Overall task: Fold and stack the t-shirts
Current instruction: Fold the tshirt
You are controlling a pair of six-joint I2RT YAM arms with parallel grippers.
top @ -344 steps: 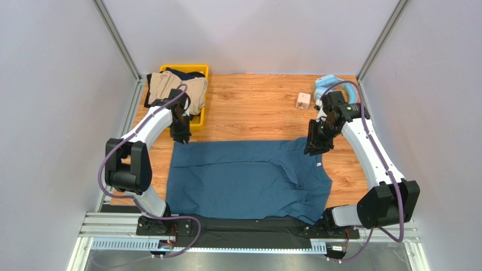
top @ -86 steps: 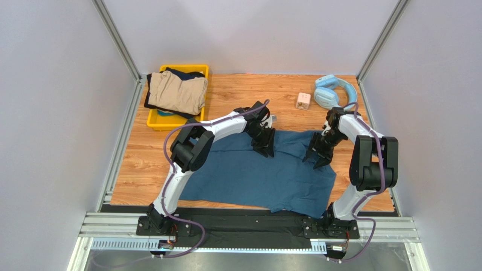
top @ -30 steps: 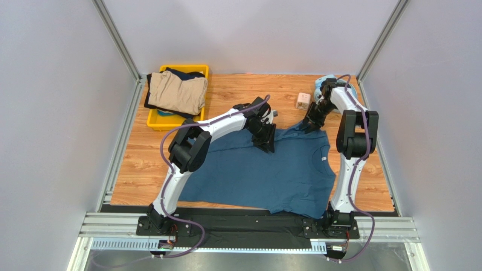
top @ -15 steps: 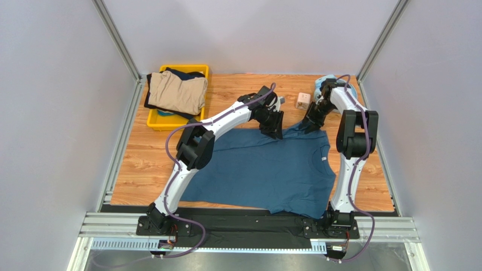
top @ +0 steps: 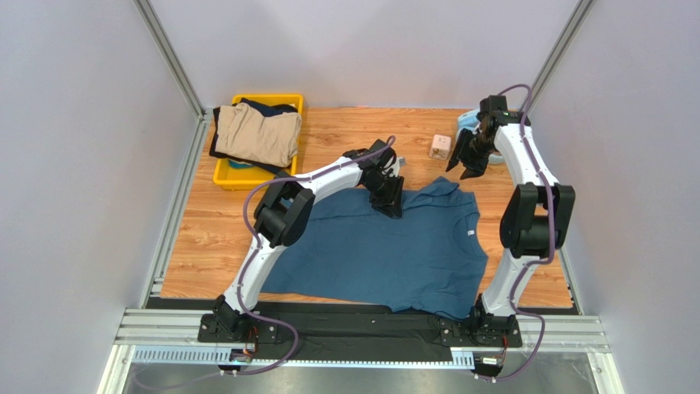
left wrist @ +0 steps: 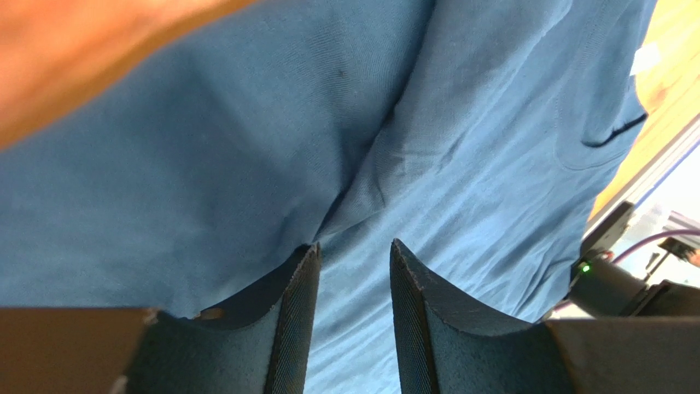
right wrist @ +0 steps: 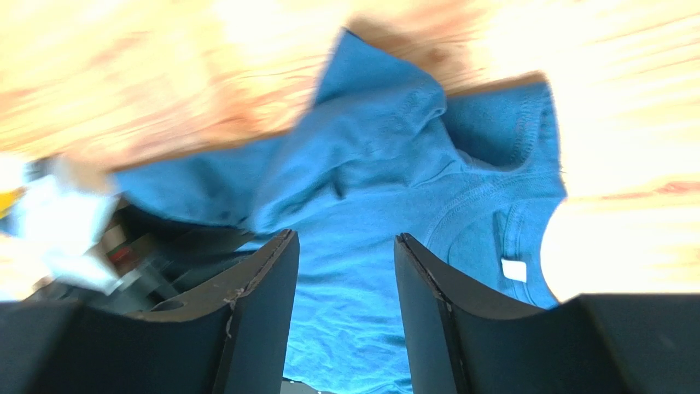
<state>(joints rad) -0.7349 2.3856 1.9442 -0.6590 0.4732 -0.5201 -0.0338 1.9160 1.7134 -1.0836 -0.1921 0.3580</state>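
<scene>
A large teal-blue t-shirt (top: 386, 254) lies spread at the centre of the surface (top: 353, 139), collar toward 3 o'clock, far sleeve rumpled. The tan t-shirt (top: 256, 131) and the navy t-shirt (top: 267, 105) are bunched at 10 o'clock.

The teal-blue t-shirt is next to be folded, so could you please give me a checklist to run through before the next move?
1. Right gripper open, empty and clear of the shirt: ok.
2. Left gripper free of cloth: cannot tell; a crease runs up to one fingertip.
3. Teal-blue t-shirt lying flat: not ok; its far sleeve is bunched.
4. Small block apart from the shirt: ok.
</scene>
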